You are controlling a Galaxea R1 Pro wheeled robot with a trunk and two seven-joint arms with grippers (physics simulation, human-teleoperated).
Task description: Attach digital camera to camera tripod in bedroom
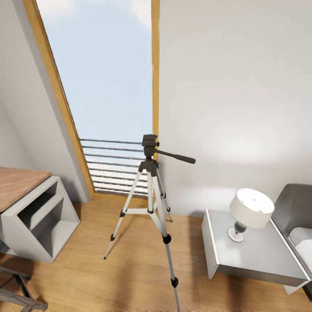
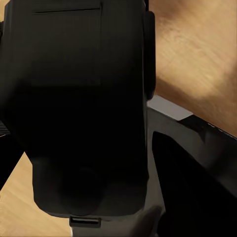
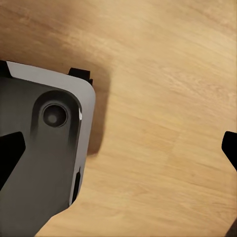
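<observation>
**Tripod ahead, camera in the left claw**

The tripod [image 1: 151, 203] stands on the wood floor [image 1: 130, 268] in front of the tall window [image 1: 108, 86]. It is straight ahead of the robot, in the middle of the head view. Its long line runs up and down. Its black head [image 1: 149, 149] is at the top, and the handle [image 1: 175, 157] sticks out from the head, away from the window, toward the lamp [image 1: 250, 210].

A big black boxy thing [image 2: 84, 108] sits very close to the left wrist camera. It is probably the camera, held in the left claw, but the picture is too dark to be sure. So I cannot tell if that claw is clenched or not.

The right claw [image 3: 118, 148] is released, with its two black tips far apart over bare floor. It holds nothing.

The camera must go up and forward to reach the tripod's head. On one side of the tripod is a white shelf [image 1: 39, 221]. On the other side is a low white table [image 1: 253, 255] with the lamp. The floor between them is open. One tripod leg [image 1: 169, 260] reaches toward the robot, so it should not roll too near.
</observation>
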